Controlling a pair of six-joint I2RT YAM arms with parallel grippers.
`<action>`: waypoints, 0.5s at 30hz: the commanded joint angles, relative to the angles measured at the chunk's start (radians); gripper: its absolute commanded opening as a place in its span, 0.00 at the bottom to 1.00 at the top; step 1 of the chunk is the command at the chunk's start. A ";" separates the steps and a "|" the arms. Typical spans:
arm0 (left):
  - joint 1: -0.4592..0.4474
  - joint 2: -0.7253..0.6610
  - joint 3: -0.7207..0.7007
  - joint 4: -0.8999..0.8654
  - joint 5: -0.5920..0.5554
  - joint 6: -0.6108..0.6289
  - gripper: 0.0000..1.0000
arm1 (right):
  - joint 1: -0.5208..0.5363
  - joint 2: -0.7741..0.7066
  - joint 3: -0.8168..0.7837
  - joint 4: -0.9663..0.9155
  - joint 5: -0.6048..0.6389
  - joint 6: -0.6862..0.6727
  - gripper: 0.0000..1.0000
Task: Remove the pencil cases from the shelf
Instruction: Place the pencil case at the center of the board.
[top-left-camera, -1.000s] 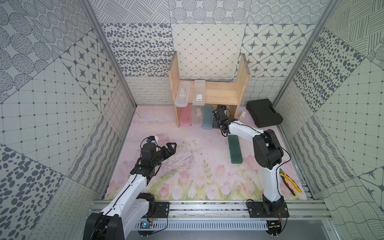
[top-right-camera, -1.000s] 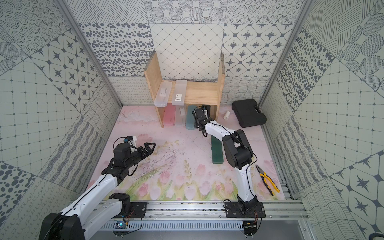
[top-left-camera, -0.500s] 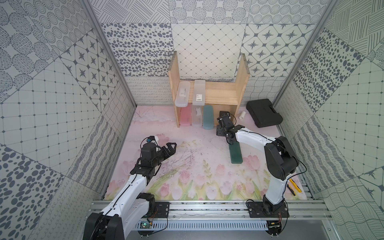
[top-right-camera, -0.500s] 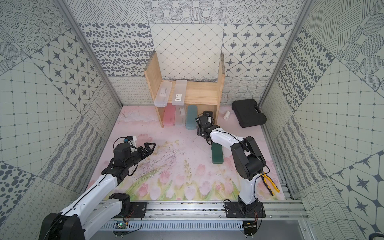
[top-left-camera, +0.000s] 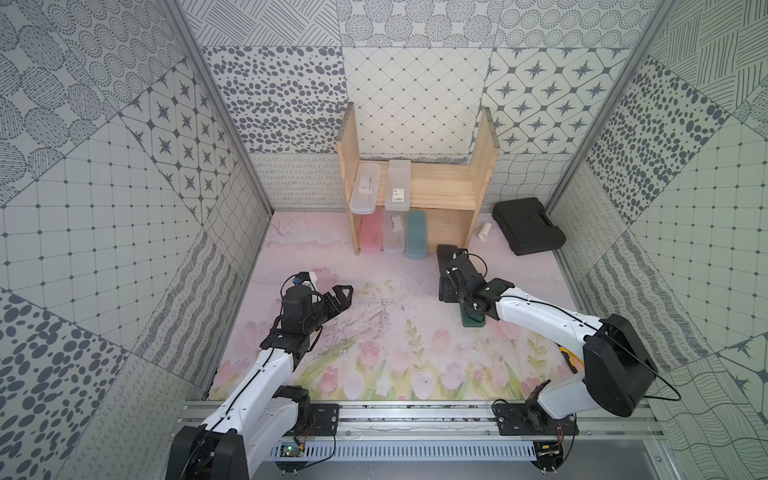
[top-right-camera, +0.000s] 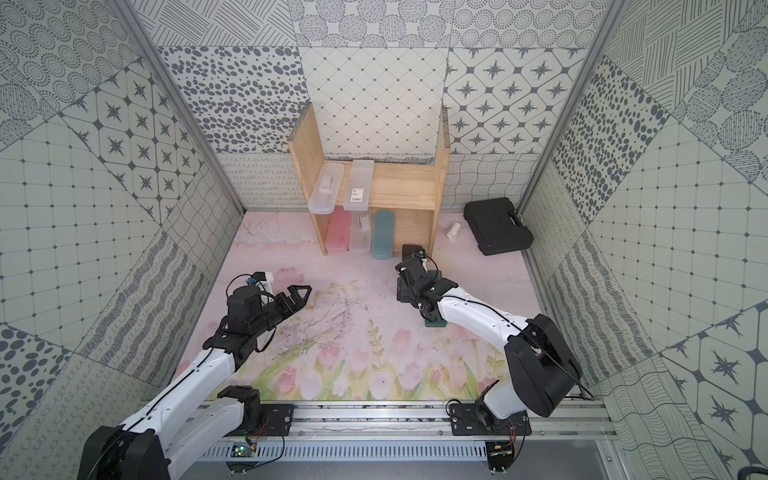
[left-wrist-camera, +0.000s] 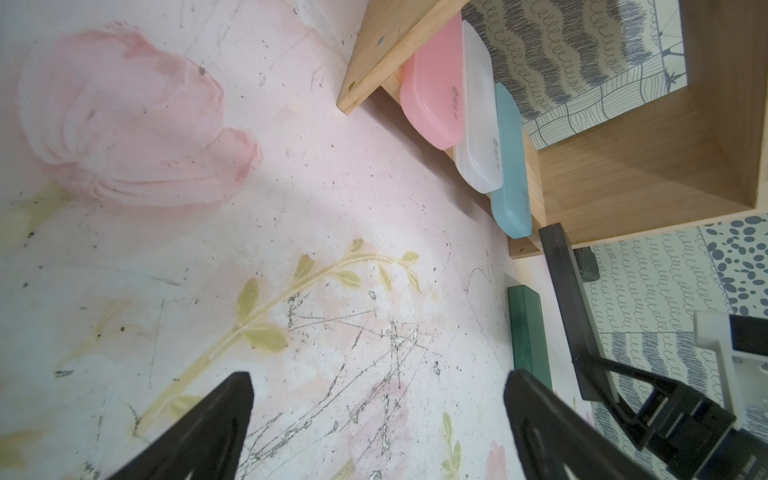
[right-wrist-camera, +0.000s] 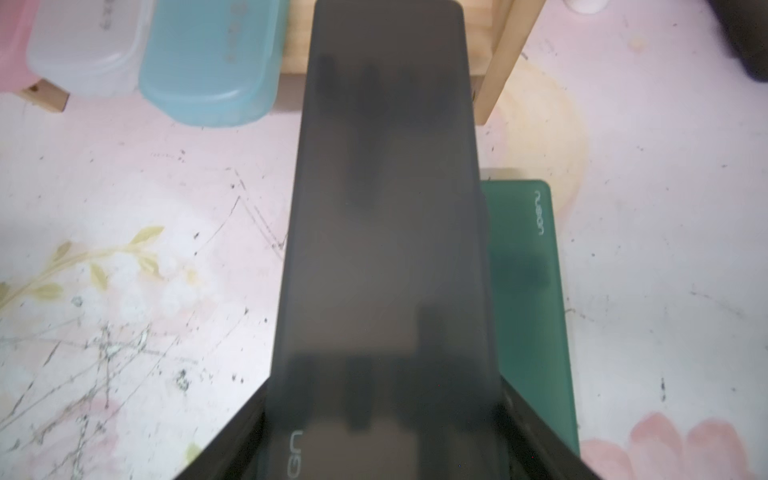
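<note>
Two fingers of the right gripper (right-wrist-camera: 384, 380) clamp the near end of the black pencil case (right-wrist-camera: 386, 187), one on each long side, so we note the jaws as closed on it. In the left wrist view the case is off the shelf (top-left-camera: 440, 191) and looks raised at a tilt above the floral mat (top-left-camera: 395, 332). Its far end sits just in front of the lower board, beside the side board nearer the black moulded case (top-left-camera: 528, 226). The dark green pencil case (right-wrist-camera: 523, 291) lies flat on the mat just beside the held one. The black case covers its long edge in the right wrist view, and the wrist hides most of it in both top views. The left gripper (left-wrist-camera: 378, 374) has its jaws wide apart with nothing between them. It hangs over the mat, well apart from the shelf. On the lower board we count three cases side by side, their ends jutting over the front edge: the pink pencil case (top-left-camera: 371, 232), a frosted case (top-left-camera: 393, 232) and the light blue pencil case (top-left-camera: 416, 233). On the upper board sit a frosted case with rounded ends (top-left-camera: 365, 188) and a frosted case with a barcode label (top-left-camera: 398, 185), both overhanging the front. A small white cylinder (top-left-camera: 484, 231) lies between the shelf and the moulded case.
</note>
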 joint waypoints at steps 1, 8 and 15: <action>0.001 -0.006 0.012 0.034 0.009 0.004 0.99 | 0.038 -0.050 -0.049 0.004 -0.002 0.055 0.58; 0.001 -0.008 0.010 0.033 0.009 0.003 1.00 | 0.107 -0.029 -0.078 -0.036 0.047 0.107 0.58; 0.001 -0.012 0.011 0.031 0.006 0.004 1.00 | 0.126 0.043 -0.076 -0.029 0.081 0.142 0.59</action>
